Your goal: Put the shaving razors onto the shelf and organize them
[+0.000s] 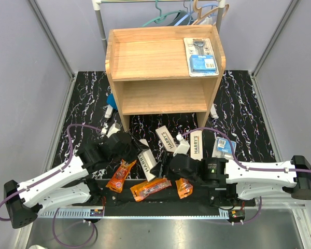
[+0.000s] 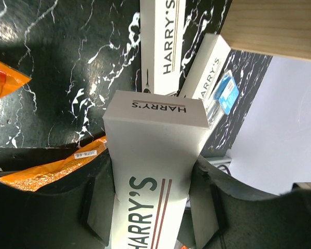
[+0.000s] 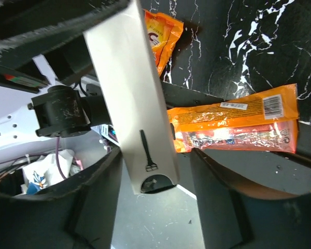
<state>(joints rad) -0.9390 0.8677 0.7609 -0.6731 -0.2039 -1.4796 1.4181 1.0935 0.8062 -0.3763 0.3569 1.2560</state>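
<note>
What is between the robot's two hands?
A long white Harry's box, held by the left gripper, its other end inside the right gripper. The top view shows it best.

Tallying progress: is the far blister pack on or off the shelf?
On: the blister pack lies flat on top of the shelf.

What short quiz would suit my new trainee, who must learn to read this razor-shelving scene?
1. True or false: the blister pack on the shelf lies on its lower tier.
2. How many orange packets lie on the table?
3. What is the left gripper clamped on? A an orange packet; B a Harry's box; C a blister pack.

Key: 1 false, it lies on the top tier. 2 three. 3 B.
</note>
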